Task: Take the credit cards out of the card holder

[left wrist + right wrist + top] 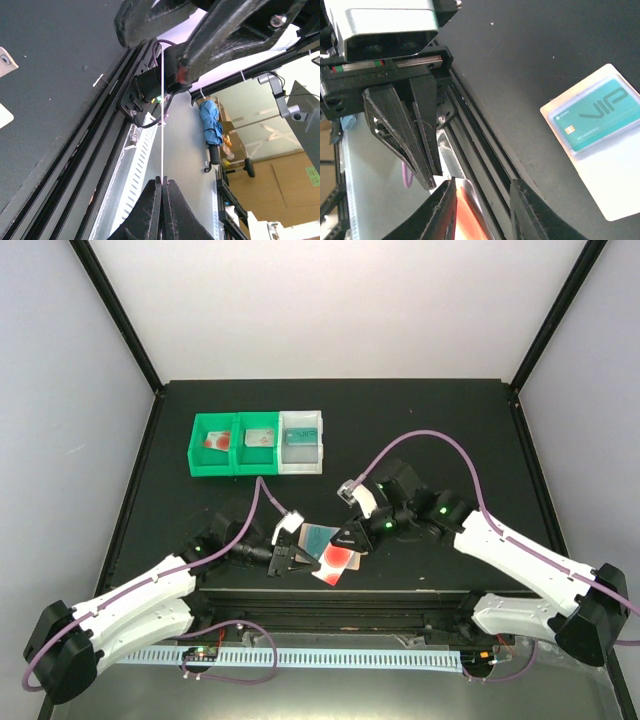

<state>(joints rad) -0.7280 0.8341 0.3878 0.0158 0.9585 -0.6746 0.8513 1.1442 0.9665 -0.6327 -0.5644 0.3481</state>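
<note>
Two claws, top view: we see the left gripper (283,560) and the right gripper (350,543) meeting at the near middle of the black table (420,430).
Holder, top view: the pale flat bifold card holder (325,573) sits between them. It shows a teal plastic card (320,537) on its far part, and a red-pink plastic card (338,560) is held up above it.
Bins, top view: two green plastic bins (225,445) and a white plastic bin (302,440) stand far left, well apart from the holder.
Left wrist view: the left gripper (162,187) is clenched on a thin pale sheet seen edge-on, which we take for the red-pink card's edge.
Right wrist view: the right gripper (484,184) is released, jaws part way apart. The red-pink card (467,210) lies between them against one finger.
Teal card, right wrist view: we see it in the holder's pocket (595,115), off to the right.
</note>
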